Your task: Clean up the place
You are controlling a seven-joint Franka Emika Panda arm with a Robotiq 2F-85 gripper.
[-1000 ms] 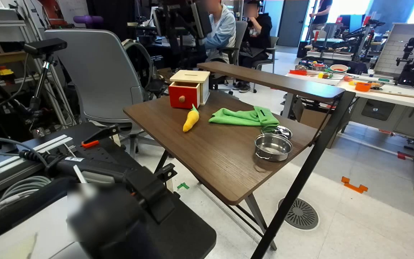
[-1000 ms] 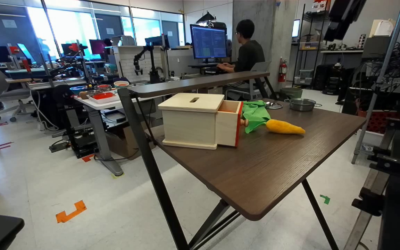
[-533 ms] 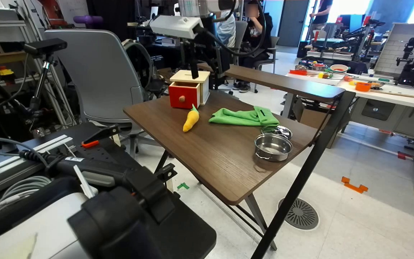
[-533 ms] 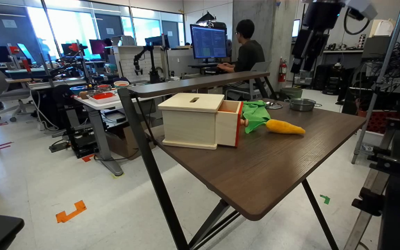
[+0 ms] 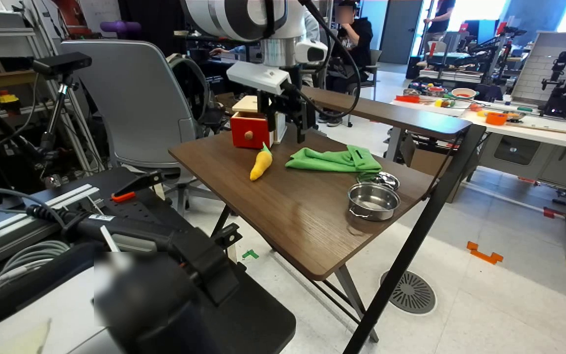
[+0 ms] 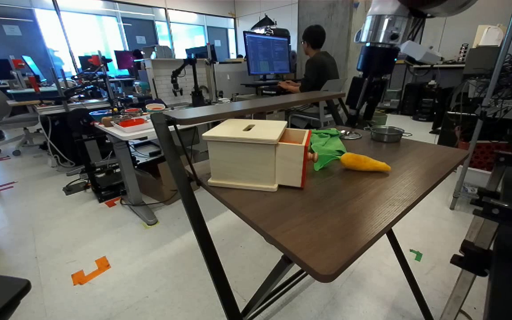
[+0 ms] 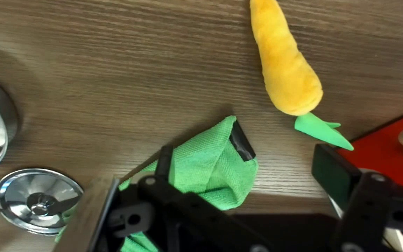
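Note:
The dark brown folding tabletop (image 5: 283,206) holds a yellow plush carrot (image 5: 262,163), a crumpled green cloth (image 5: 332,160), a steel pot (image 5: 374,201) and a steel lid (image 5: 387,180). A wooden box (image 6: 242,162) with a red-fronted drawer (image 5: 249,132) stands at one end, its drawer partly pulled out. My gripper (image 5: 285,133) is open and empty above the table, between the box and the cloth. In the wrist view my gripper (image 7: 245,164) has one finger over the cloth (image 7: 208,164) and the other by the red drawer front (image 7: 390,148). The carrot (image 7: 287,70) lies ahead of the fingers.
A raised brown shelf (image 5: 376,110) runs along the table's far side, carried by slanted black legs (image 5: 410,236). A grey chair (image 5: 130,98) stands beside the box end. A pale workbench with orange parts (image 5: 496,118) is beyond.
The arm has come down into view, and my gripper has lowered from above the table to a spot near the box and cloth. The objects on the table have not moved.

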